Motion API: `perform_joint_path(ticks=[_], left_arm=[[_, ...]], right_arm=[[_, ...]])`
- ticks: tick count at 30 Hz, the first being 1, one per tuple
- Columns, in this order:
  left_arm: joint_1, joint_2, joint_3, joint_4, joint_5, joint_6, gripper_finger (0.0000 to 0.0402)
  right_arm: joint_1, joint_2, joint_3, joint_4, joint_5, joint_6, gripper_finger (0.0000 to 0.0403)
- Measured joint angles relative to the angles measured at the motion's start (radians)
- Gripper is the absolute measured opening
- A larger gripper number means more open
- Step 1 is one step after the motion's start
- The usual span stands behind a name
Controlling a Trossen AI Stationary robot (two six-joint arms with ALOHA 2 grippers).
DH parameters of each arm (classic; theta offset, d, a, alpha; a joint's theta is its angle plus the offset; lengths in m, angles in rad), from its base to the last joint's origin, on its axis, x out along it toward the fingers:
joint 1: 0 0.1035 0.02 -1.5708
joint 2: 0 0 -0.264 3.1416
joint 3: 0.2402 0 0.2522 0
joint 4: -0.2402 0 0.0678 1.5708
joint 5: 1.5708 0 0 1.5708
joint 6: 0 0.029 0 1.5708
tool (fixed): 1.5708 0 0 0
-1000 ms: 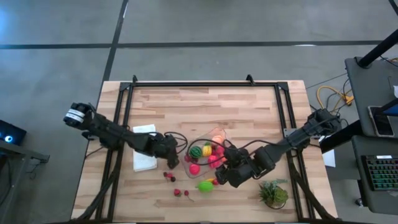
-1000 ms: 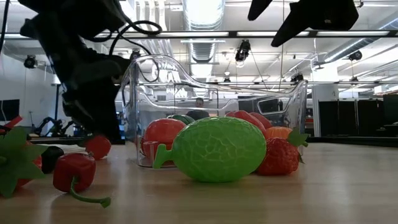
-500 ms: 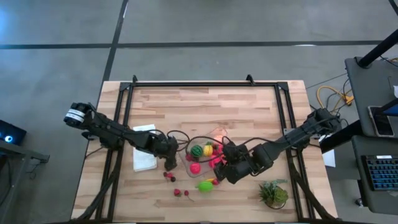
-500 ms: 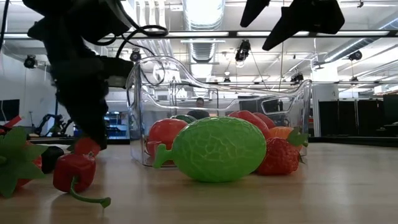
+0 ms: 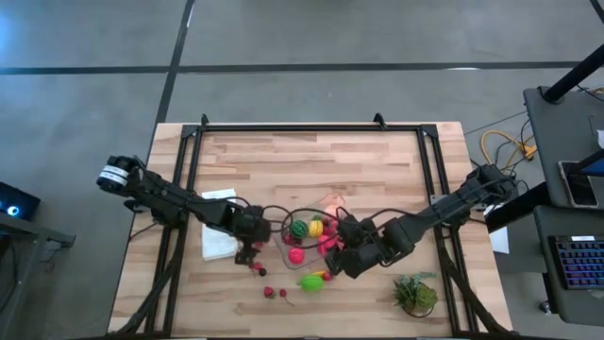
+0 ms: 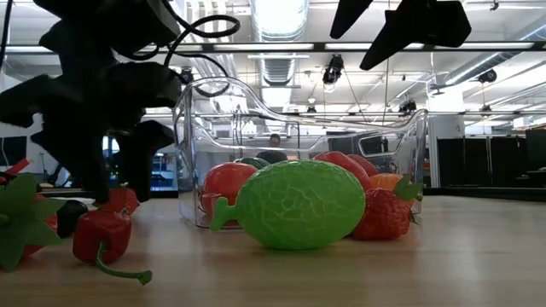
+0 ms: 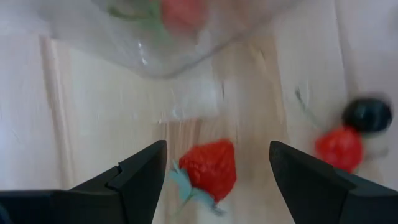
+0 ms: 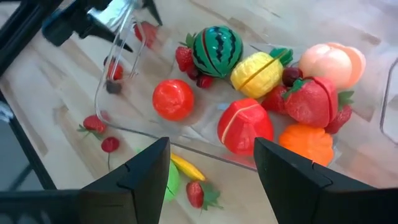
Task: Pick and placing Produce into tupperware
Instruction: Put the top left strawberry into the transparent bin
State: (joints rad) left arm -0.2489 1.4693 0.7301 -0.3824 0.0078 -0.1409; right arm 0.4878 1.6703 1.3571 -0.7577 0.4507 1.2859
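The clear tupperware (image 5: 311,236) stands mid-table on its base and holds several toy produce pieces, among them a striped melon (image 8: 216,51), a yellow fruit (image 8: 256,71) and a red tomato (image 8: 173,99). A lime green fruit (image 5: 311,280) lies on the table in front of it. My left gripper (image 5: 248,255) points down, open, at the tupperware's left. Its fingers stand on either side of a red strawberry (image 7: 208,171) lying on the wood, apart from it. My right gripper (image 8: 212,142) hangs open above the tupperware's near right part and holds nothing.
More strawberries (image 5: 269,292) and a dark berry (image 7: 367,115) lie loose on the wood near the left gripper. A white folded cloth (image 5: 219,236) lies to the left of it. A spiky green plant tuft (image 5: 415,293) stands near the front right. Black rails (image 5: 311,127) frame the table.
My left gripper has rolled about its own pointing line while staying in place beside the tupperware. In the low view its two fingers now show side by side, astride the strawberry.
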Motion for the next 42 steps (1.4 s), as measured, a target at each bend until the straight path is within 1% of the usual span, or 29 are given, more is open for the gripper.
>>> perform_joint_path(ticks=[4,7,11,18,27,35,42], left_arm=[[0.0,0.0,0.001,-0.023,0.0,0.148,0.0269],[0.0,0.0,-0.001,-0.029,0.0,0.197,0.0269],[0.0,0.0,-0.001,-0.028,-0.009,0.205,0.0269],[0.0,0.0,-0.005,-0.027,-0.018,0.203,0.0267],[0.0,0.0,-0.024,-0.025,-0.019,0.201,0.0217],[0.0,0.002,-0.025,-0.014,-0.051,0.201,0.0196],[0.0,0.065,-0.018,-0.009,-0.023,0.2,0.0159]], right_arm=[[0.0,0.0,-0.001,0.0,0.007,0.061,0.0224],[0.0,0.0,-0.007,-0.002,0.025,0.092,0.0224],[-0.003,0.0,-0.012,-0.001,0.049,0.102,0.0224],[-0.005,0.0,-0.015,-0.005,0.049,0.041,0.0224],[-0.004,0.0,-0.015,-0.005,0.049,0.039,0.0224],[-0.004,0.0,-0.017,-0.009,0.049,0.036,0.0224],[-0.004,0.001,-0.019,-0.017,0.05,0.066,0.0224]])
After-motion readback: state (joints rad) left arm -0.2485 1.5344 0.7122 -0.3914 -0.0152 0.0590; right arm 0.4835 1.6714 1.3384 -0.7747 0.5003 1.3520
